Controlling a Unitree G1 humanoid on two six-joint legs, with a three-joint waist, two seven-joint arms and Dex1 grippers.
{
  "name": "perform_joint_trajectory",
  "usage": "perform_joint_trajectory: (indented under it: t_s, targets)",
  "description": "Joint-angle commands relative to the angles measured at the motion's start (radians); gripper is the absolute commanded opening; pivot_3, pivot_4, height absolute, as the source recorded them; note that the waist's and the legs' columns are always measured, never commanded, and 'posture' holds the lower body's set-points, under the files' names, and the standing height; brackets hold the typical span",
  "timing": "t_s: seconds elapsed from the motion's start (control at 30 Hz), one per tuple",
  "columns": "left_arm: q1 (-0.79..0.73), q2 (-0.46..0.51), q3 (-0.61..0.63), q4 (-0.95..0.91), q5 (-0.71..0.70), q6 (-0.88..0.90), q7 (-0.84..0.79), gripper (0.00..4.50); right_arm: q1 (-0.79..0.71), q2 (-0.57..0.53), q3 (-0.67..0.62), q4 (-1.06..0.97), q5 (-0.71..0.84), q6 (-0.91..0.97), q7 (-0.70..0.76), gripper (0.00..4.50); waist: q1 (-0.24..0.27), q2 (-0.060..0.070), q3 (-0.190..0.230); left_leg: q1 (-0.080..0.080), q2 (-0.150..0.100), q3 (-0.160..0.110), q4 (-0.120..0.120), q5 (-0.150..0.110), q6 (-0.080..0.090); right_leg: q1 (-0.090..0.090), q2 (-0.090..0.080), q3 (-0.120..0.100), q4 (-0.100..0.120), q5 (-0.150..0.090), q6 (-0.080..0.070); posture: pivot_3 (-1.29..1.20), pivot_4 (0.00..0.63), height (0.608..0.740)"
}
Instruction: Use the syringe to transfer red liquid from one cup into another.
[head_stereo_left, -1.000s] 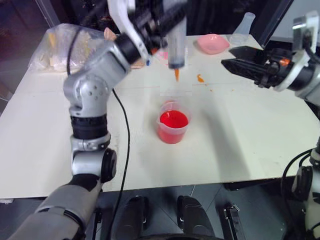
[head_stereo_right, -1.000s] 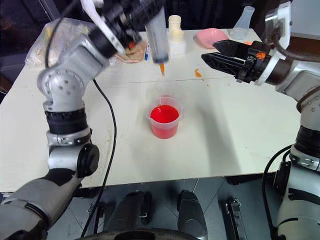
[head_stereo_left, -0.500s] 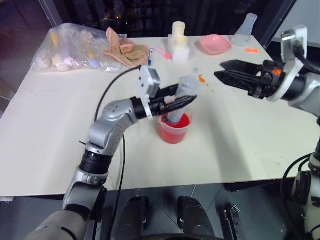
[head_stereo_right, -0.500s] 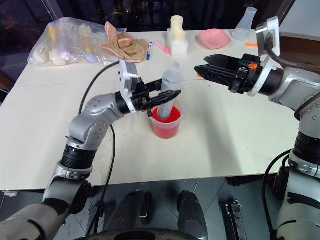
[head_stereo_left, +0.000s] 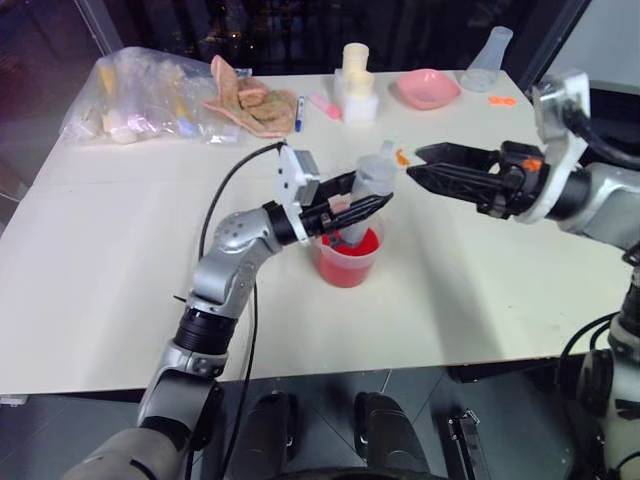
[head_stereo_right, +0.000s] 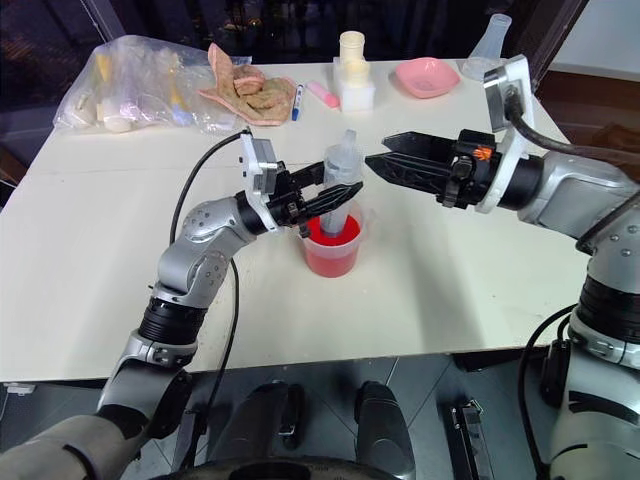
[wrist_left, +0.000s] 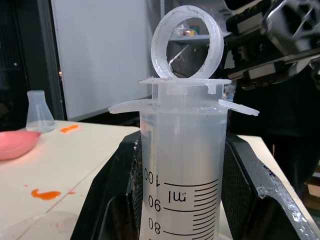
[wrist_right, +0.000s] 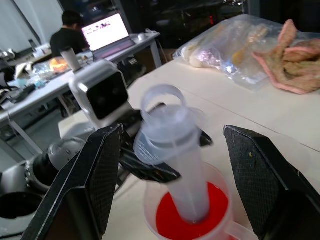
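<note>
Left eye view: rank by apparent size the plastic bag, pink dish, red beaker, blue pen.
1. plastic bag
2. red beaker, nearer the camera, so the margin over the dish is unsure
3. pink dish
4. blue pen

- The syringe (wrist_left: 182, 165) is see-through plastic, a bit cloudy, with black marks printed on it.
- The beaker (head_stereo_right: 331, 250) is clear, shiny plastic.
- The red liquid (wrist_right: 192, 217) looks wet and shiny.
- The table (head_stereo_left: 110, 250) is smooth, matt white.
- The cloth (head_stereo_left: 252, 100) looks rough.
</note>
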Motion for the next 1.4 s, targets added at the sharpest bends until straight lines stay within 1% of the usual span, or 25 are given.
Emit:
perform_joint_trajectory:
  t_s: [0.03,0.23,0.47,0.83,0.87,0.9,1.03,1.07,1.4]
  targets:
    - [-0.005,-0.006,0.012,-0.015,0.002,-0.026,-0.001,1.53,-0.023,0.010,-0.017,-0.042,0.060,0.000,-0.037,3.33,0.000,0.000,0.000,0.000,0.000,0.000,0.000,0.000,0.000,0.000,0.000,0.000,0.000,0.000,0.000,0.00,0.150,0.740]
    - [-0.015,-0.021,0.013,-0.008,0.001,-0.020,0.008,1.53,-0.038,0.044,0.012,-0.066,0.110,-0.008,-0.099,3.33,0.000,0.000,0.000,0.000,0.000,0.000,0.000,0.000,0.000,0.000,0.000,0.000,0.000,0.000,0.000,0.00,0.150,0.740]
    - [-0.016,-0.024,0.014,-0.007,0.006,-0.017,0.007,1.53,-0.043,0.061,0.040,-0.074,0.136,-0.021,-0.132,3.33,0.000,0.000,0.000,0.000,0.000,0.000,0.000,0.000,0.001,0.000,0.000,0.000,0.000,0.000,0.000,0.00,0.150,0.740]
    - [-0.021,-0.020,0.010,-0.008,-0.002,0.003,-0.006,1.53,-0.052,0.138,0.107,-0.069,0.114,-0.071,-0.165,3.33,-0.001,0.000,0.000,0.000,0.000,0.000,0.000,0.000,0.001,0.000,0.001,0.000,0.000,0.000,0.000,0.00,0.150,0.740]
    - [-0.023,-0.019,0.011,-0.007,-0.003,0.006,-0.007,1.53,-0.053,0.143,0.113,-0.068,0.111,-0.075,-0.166,2.73,-0.001,0.000,0.000,0.000,0.000,0.000,0.000,0.000,0.001,0.000,0.001,0.000,0.000,0.000,0.000,0.00,0.150,0.740]
    - [-0.024,-0.018,0.012,-0.007,-0.004,0.009,-0.009,1.53,-0.054,0.147,0.117,-0.068,0.108,-0.078,-0.167,2.48,0.000,0.000,0.000,0.000,0.000,0.000,0.000,0.000,0.001,0.000,0.001,0.000,0.000,0.000,0.000,0.00,0.150,0.740]
    - [-0.030,-0.019,0.015,-0.004,-0.010,0.016,-0.015,1.53,-0.057,0.160,0.129,-0.067,0.092,-0.092,-0.165,0.38,0.000,0.000,0.000,0.000,0.000,0.000,0.000,0.000,0.001,0.000,0.001,0.000,0.000,0.000,0.000,0.00,0.150,0.740]
    - [-0.030,-0.020,0.015,-0.003,-0.011,0.017,-0.016,1.53,-0.058,0.162,0.128,-0.066,0.090,-0.094,-0.165,0.09,-0.001,0.000,0.000,0.000,0.000,0.000,0.000,0.000,0.001,0.000,0.001,0.000,0.000,0.000,0.000,0.00,0.150,0.740]
    - [-0.015,-0.021,0.010,0.002,-0.020,0.040,-0.023,1.53,-0.126,0.154,0.085,-0.033,0.142,-0.081,-0.183,0.09,-0.001,0.000,0.000,0.000,0.000,0.000,0.000,0.000,0.001,0.000,0.001,0.000,0.000,0.000,0.000,0.00,0.150,0.740]
